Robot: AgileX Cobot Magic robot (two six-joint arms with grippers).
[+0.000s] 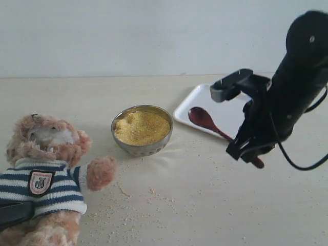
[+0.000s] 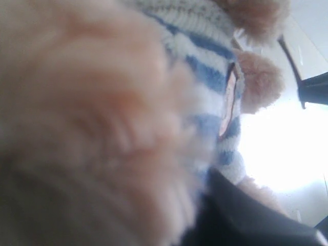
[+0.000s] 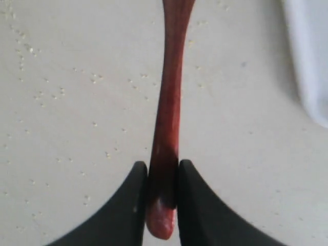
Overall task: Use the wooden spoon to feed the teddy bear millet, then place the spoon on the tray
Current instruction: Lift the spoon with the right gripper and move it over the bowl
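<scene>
Handle end of the glossy reddish-brown wooden spoon (image 1: pixel 204 119) clamped in my right gripper (image 3: pixel 163 168), oval bowl over the white tray (image 1: pixel 202 97); left gripper (image 1: pixel 13 213), against the teddy bear (image 1: pixel 48 174), I cannot tell.

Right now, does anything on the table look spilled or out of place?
Yes. Loose millet is scattered over the table between the metal bowl and the teddy bear, outside the bowl. The wooden spoon is held up off the table: its bowl is over the tray, its handle sticks out past the rim, pinched in the right gripper.
</scene>
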